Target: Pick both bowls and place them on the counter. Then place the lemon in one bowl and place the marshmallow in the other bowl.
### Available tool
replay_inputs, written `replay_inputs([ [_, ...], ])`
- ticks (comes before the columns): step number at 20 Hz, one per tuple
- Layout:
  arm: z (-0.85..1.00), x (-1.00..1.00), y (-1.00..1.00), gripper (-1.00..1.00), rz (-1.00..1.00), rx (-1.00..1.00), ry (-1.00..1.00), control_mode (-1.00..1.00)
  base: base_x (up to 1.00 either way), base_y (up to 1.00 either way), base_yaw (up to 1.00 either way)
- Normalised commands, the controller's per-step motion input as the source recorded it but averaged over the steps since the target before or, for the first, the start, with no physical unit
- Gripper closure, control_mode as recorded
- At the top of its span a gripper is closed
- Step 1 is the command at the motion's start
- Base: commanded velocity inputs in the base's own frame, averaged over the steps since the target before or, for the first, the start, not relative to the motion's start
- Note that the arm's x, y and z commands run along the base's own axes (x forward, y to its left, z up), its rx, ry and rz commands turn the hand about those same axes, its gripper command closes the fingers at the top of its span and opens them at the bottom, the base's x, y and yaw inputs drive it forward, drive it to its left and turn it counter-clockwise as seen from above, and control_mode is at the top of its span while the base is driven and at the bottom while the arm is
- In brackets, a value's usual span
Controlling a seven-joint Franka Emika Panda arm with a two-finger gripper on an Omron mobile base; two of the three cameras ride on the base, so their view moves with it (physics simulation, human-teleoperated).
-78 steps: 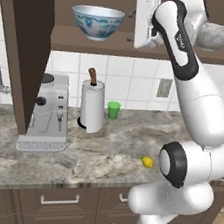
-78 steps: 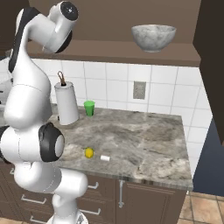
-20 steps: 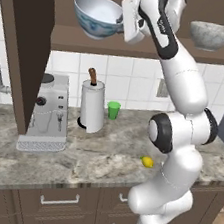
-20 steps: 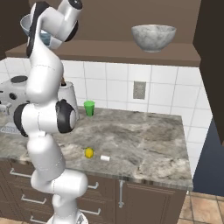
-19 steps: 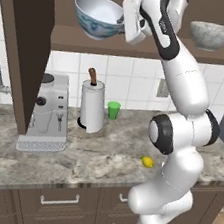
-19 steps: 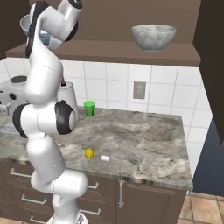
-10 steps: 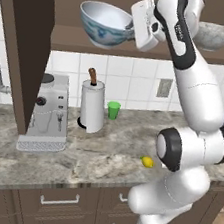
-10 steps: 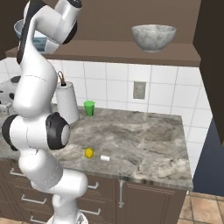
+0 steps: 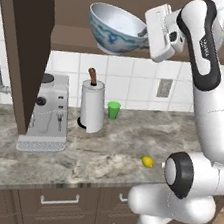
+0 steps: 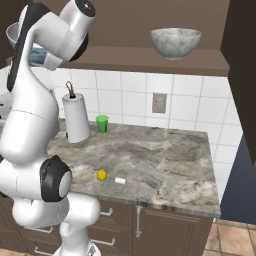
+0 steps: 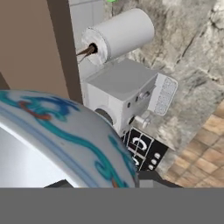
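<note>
Marbled counter [image 9: 103,155] w/ lemon [image 9: 147,162], prob. marshmallow [image 10: 119,180] beside.

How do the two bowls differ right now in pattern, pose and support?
The blue-patterned bowl is white with blue-and-red painting; the marbled bowl is grey-white stone-look. The blue-patterned bowl is tilted and held at its rim by the pincer, off the shelf; the marbled bowl sits upright on the shelf. Both are wide and round.
</note>
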Motion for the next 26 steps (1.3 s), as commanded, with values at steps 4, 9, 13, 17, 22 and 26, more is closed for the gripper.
replay_inputs([
  [4, 0.00, -0.72, -0.20, 1.00, 0.00, 0.10, 0.00, -1.00, 0.00, 0.00, 0.00],
  [9, 0.00, -0.71, -0.23, 1.00, 0.00, 0.10, -0.02, -1.00, 0.00, 0.00, 0.00],
  [13, 0.00, -0.68, -0.24, 1.00, 0.00, 0.09, -0.03, -1.00, 0.00, 0.00, 0.00],
  [17, -0.04, -0.64, -0.24, 1.00, 0.00, 0.04, -0.01, -1.00, 0.00, 0.00, 0.00],
  [22, -0.16, -0.62, -0.27, 1.00, 0.00, 0.04, 0.00, -1.00, 0.00, 0.00, 0.00],
  [26, -0.30, -0.67, -0.40, 1.00, 0.00, 0.02, 0.05, -1.00, 0.00, 0.00, 0.00],
])
